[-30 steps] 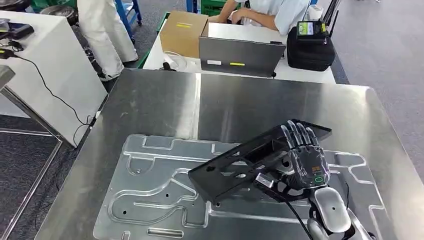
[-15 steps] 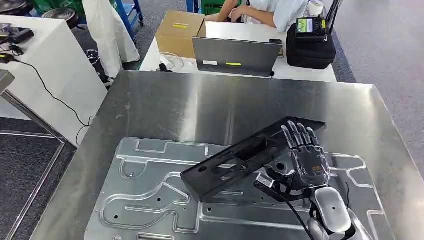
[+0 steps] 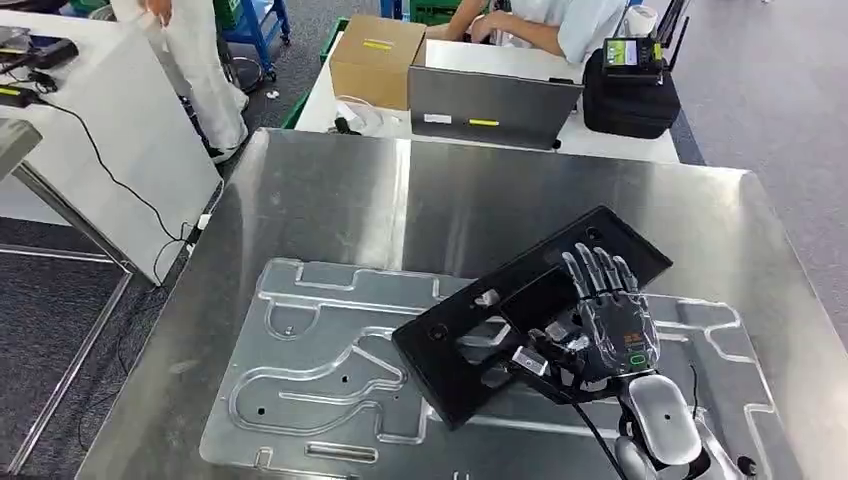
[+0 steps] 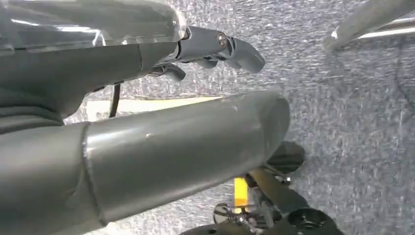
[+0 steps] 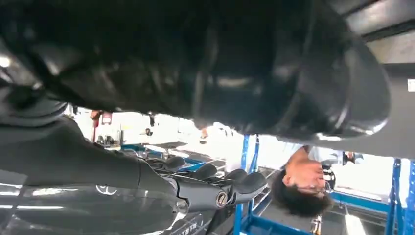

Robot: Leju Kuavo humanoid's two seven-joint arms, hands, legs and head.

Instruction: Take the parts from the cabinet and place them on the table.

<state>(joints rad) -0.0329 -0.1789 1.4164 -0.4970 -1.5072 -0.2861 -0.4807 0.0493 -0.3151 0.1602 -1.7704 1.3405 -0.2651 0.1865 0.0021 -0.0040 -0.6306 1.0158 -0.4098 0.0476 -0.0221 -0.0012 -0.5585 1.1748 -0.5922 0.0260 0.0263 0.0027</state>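
The right hand [image 3: 600, 320] is open near a black slotted plate [image 3: 530, 310], tilted over the stamped metal sheet [image 3: 330, 370] on the steel table [image 3: 480, 200]. Its fingers are stretched out in the air. The left hand [image 4: 215, 46] hangs above the floor, fingers parted, empty.

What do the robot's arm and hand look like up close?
The right hand has dark, see-through-looking fingers and a grey back with a tiny orange label and a green mark. Its wrist is a smooth, shiny silver shell, and thin black cables run beside it. The left hand has a thick grey thumb and darker fingers with round silver pins.
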